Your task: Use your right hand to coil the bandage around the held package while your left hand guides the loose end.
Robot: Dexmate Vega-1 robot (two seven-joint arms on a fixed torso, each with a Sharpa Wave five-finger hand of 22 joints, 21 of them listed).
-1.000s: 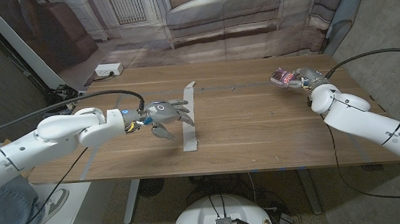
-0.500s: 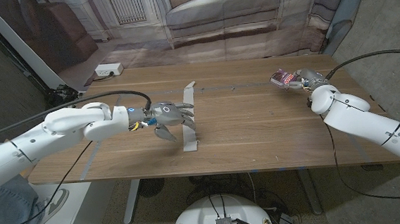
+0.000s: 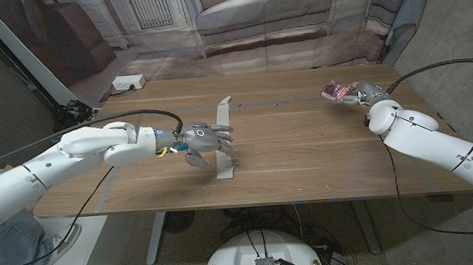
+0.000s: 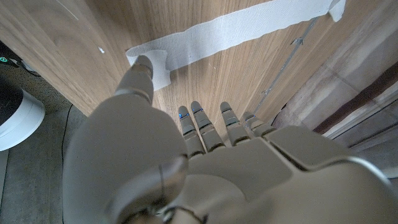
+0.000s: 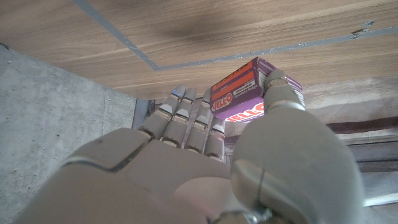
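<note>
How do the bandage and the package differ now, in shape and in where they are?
The bandage is a long, flat, pale grey strip lying on the table; the package is a small purple and orange box. The left hand reaches over the bandage near its near end, while the right hand holds the package at the far right.

head cam sits high, looking down over the whole worktop [image 3: 305, 157] with arms coming in from the bottom corners. each wrist cam looks along the palm of its own hand, really close to the wood. both wrist views share that worktop with the head cam.
</note>
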